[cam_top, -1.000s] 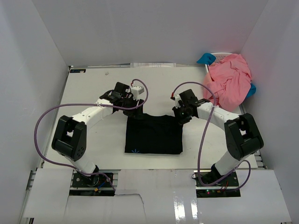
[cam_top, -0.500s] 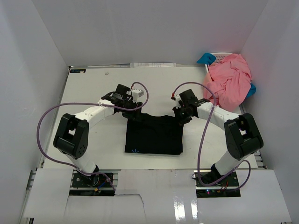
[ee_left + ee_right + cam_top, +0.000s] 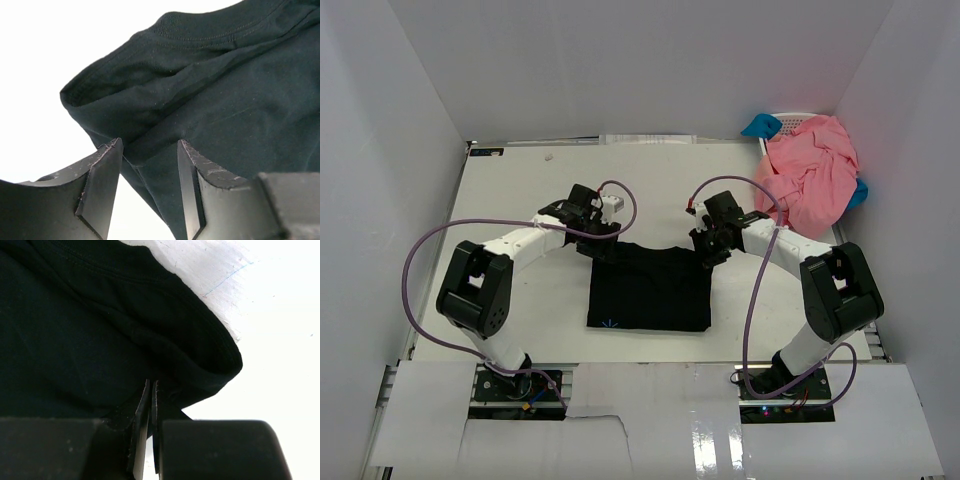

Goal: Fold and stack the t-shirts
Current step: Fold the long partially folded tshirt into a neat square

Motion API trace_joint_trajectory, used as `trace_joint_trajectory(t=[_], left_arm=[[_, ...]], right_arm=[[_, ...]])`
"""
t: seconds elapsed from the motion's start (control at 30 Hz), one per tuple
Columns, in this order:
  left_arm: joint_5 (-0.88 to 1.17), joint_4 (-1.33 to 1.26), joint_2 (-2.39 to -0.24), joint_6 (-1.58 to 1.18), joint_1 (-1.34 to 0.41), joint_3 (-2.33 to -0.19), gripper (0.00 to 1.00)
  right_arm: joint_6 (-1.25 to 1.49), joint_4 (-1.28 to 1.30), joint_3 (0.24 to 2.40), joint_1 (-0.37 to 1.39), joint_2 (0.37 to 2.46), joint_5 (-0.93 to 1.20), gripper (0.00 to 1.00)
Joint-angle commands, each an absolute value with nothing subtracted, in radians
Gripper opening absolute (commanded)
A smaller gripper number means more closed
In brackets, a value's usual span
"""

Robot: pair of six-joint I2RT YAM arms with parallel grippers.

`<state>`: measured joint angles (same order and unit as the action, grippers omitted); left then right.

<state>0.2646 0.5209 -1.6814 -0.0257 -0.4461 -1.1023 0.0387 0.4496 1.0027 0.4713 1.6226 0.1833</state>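
A black t-shirt (image 3: 648,290) lies folded into a rectangle at the table's middle, collar side away from the arms. My left gripper (image 3: 601,240) is at its far left corner, open. In the left wrist view the shirt's folded edge (image 3: 150,150) runs between the left gripper's (image 3: 149,142) spread fingers, unpinched. My right gripper (image 3: 708,250) sits at the far right corner. The right wrist view shows my right gripper (image 3: 151,383) shut on a fold of the black cloth (image 3: 75,330). Salmon-pink t-shirts (image 3: 810,185) are heaped at the back right.
The pink heap rests in a white lattice basket (image 3: 798,119) by the right wall, with blue cloth (image 3: 760,125) showing at its edges. White walls enclose the table on three sides. Purple cables loop off both arms.
My left gripper has shifted slightly left and down onto the shirt's corner, and its jaws have narrowed a little. The right gripper and the shirt have stayed put.
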Motion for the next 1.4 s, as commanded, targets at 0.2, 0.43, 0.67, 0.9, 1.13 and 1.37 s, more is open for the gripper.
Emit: trace_joint_trajectory(t=[0.2,0.43,0.67,0.9,1.13,1.37], left_arm=[[0.302,0.506,-1.582,-0.015,-0.442,-1.046,0.60],[0.325,0.512,-1.635,-0.008,-0.442,-1.068,0.47],[0.362,0.514,-1.681,-0.006,-0.442,-1.101,0.15],[0.348,0.526,-1.655,-0.008,-0.439,-1.114,0.00],[0.304,0.505,-1.560,-0.031,-0.407,-1.088,0.01],[0.397,0.500,-1.563,-0.071,-0.304,-1.103,0.00]], right_arm=[[0.031,0.479,1.045,0.463,1.612,0.201,0.08],[0.029,0.477,1.045,0.462,1.609,0.204,0.08],[0.031,0.477,1.048,0.462,1.609,0.213,0.08],[0.035,0.502,1.063,0.462,1.589,0.210,0.08],[0.049,0.526,1.065,0.456,1.537,0.201,0.08],[0.061,0.560,1.095,0.434,1.517,0.190,0.08]])
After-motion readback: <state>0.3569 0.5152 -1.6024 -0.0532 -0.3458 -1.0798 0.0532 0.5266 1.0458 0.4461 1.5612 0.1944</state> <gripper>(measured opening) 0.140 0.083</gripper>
